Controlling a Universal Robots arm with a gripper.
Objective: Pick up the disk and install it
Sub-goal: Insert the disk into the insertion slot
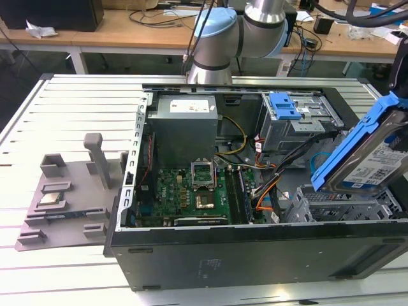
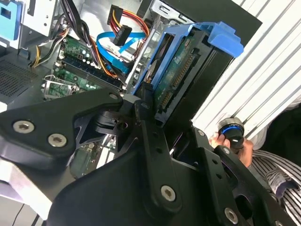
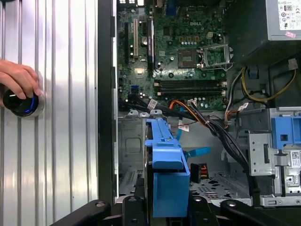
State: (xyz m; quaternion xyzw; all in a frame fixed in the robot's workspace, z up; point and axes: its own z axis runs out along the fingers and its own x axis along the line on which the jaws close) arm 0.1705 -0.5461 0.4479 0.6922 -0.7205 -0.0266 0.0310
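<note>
Disk [image 1: 373, 167] – silver metal, white-and-blue label w/ barcode stripes, blue plastic bracket round it. Gripper [image 3: 165, 207] matte black, silver screw heads. PC case [image 1: 255, 255] black; motherboard [image 1: 185, 185] green; power supply [image 1: 185, 124] grey. Cables [image 3: 181, 104] orange, yellow, black – one flat blue. Table [image 1: 76, 108] pale silver, ribbed in parallel slats. Tray [image 1: 89, 194] plain grey. Sleeve [image 2: 277, 169] light w/ dark stripes. Knob [image 3: 21, 103] black, blue ring.
</note>
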